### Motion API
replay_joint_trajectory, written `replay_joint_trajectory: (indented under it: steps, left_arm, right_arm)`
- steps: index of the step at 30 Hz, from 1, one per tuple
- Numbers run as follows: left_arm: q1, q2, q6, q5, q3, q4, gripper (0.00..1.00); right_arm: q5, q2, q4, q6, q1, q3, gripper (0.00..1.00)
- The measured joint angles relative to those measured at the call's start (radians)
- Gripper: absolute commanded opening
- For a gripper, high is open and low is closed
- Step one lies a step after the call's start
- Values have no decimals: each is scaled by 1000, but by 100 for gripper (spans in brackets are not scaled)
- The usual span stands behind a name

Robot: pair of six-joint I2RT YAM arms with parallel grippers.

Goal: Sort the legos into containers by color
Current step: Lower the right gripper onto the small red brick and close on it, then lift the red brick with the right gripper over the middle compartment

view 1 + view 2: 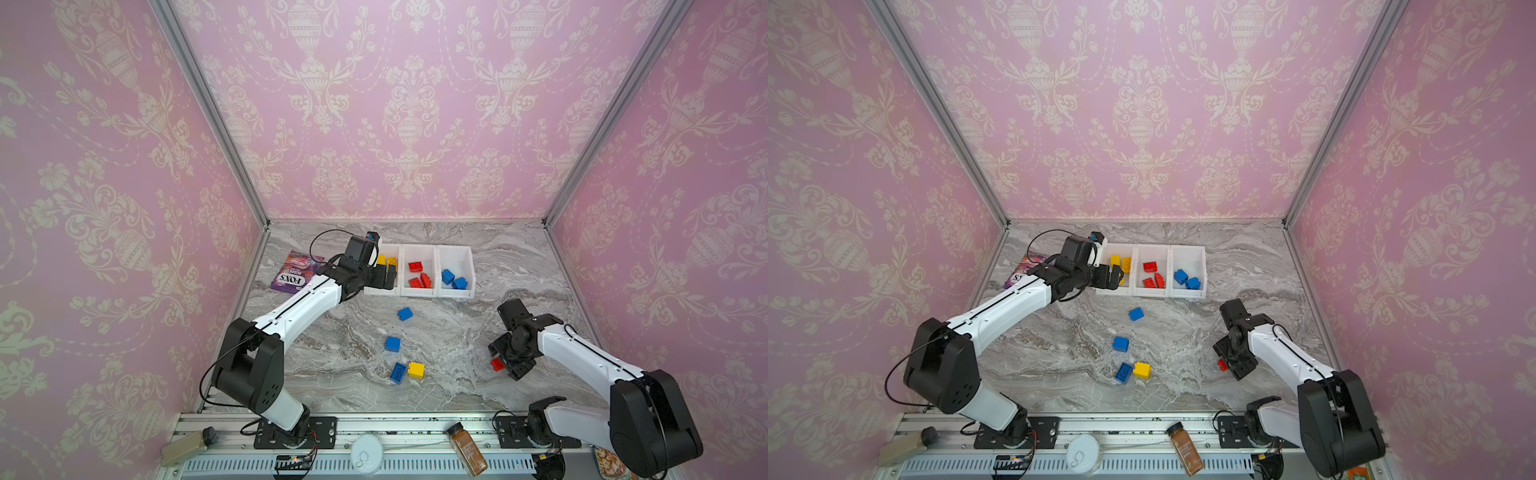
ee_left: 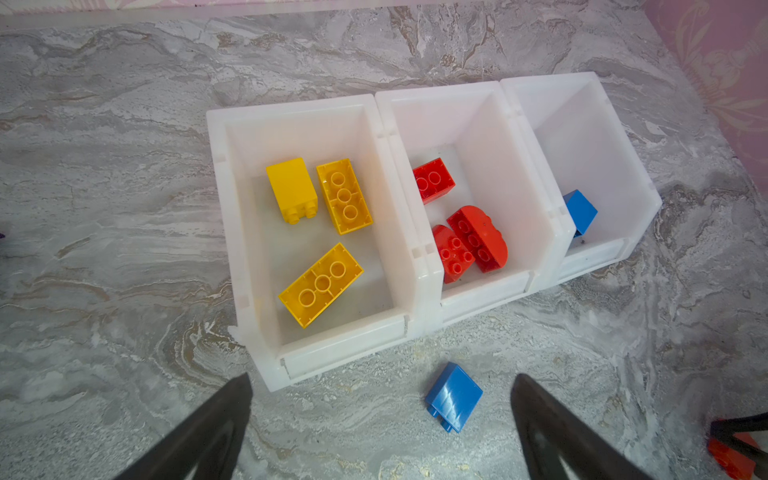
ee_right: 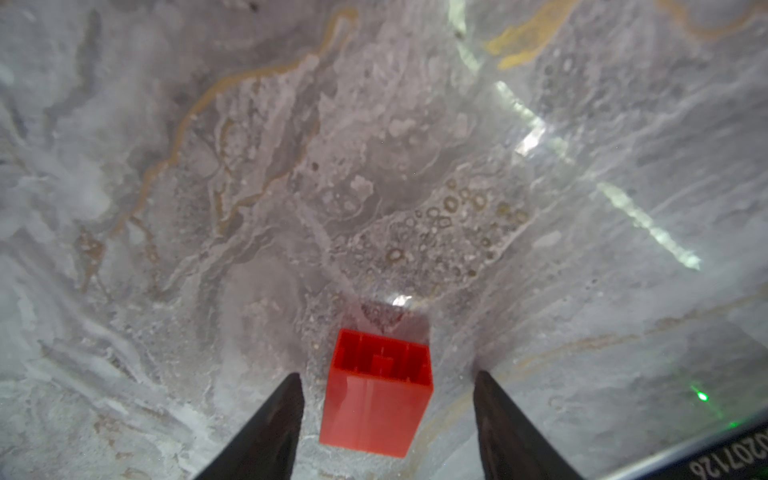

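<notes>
Spice jar (image 1: 467,449) lies tipped on front rail, nearest cam. Top views: L gripper (image 1: 385,277) hovers over leftmost of three containers (image 1: 419,292) at back of table (image 1: 519,257). Bins hold yellow legos (image 1: 391,262), red legos (image 1: 419,275), blue legos (image 1: 454,279), left to right. Loose mid-table: three blue bricks (image 1: 392,344) + one yellow brick (image 1: 416,369). R gripper (image 1: 498,363) sits low at right, straddling red brick (image 1: 496,365).

L wrist: L fingers (image 2: 224,419) spread wide, nothing between. 3 yellow and 3 red in bins, one blue visible, one blue brick on table just in front of bins.

R wrist: R fingers (image 3: 270,424) partway apart either side of red brick, gap on both sides, no contact. Brick lies on its side on table, hollow underside facing wrist cam.
</notes>
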State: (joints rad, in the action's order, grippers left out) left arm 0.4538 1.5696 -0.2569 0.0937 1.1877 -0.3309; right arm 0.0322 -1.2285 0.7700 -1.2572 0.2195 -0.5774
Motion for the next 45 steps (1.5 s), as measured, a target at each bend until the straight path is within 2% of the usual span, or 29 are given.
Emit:
replay_joint_trajectory:
  steps: [5, 14, 29, 36, 45]
  left_arm:
    - [0, 0, -1, 0, 0, 0, 99]
    - [1, 0, -8, 2, 0, 1, 99]
    - [2, -72, -26, 6, -78, 19, 99]
    - [2, -96, -42, 6, -127, 26, 99]
    - [2, -142, -53, 6, -190, 28, 99]
  right_arm:
    - [10, -2, -6, 10, -4, 2, 47]
    - [17, -1, -6, 26, -4, 6, 29]
    - [19, 64, 10, 82, 8, -30, 29]
    - [-7, 50, 28, 88, 126, -163, 30]
    - [-68, -122, 24, 142, 279, -417, 30]
